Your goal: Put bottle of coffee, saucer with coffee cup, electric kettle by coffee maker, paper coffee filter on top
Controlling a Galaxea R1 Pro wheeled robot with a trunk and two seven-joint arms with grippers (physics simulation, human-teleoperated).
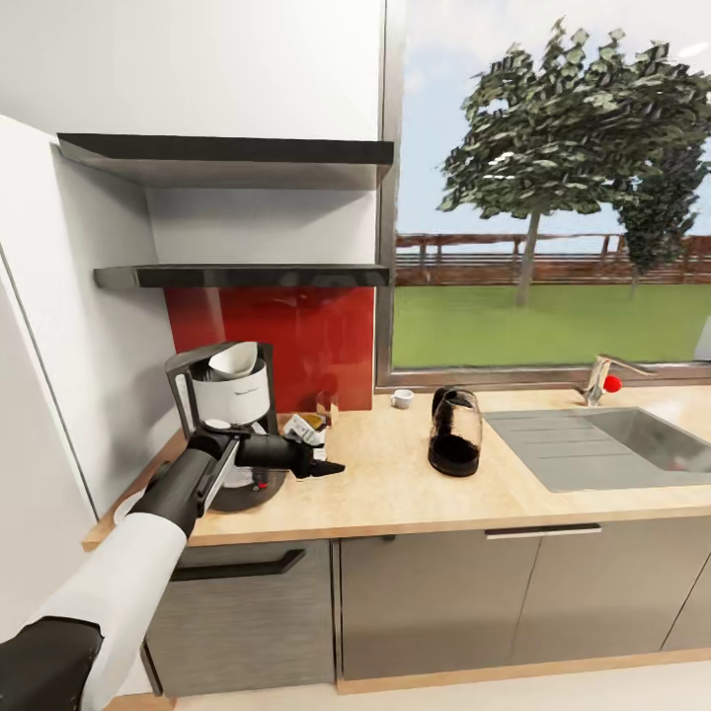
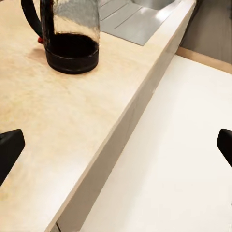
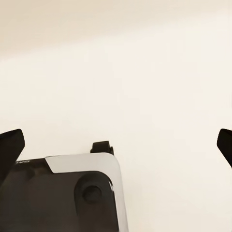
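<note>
Over the kitchen countertop [image 1: 395,484], left hand [image 1: 331,468] level, empty

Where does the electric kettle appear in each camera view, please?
Head view: electric kettle at centre, standing on the kitchen countertop left of the sink.
Left wrist view: at the top left, on the countertop.
Right wrist view: not in it.
Shared landmark: the countertop's front edge.

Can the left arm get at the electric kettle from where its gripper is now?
Probably yes. The left gripper is open and empty above the kitchen countertop, pointing toward the electric kettle. The stretch of worktop between them looks bare, and the coffee maker stands behind the arm, not in its way.
</note>
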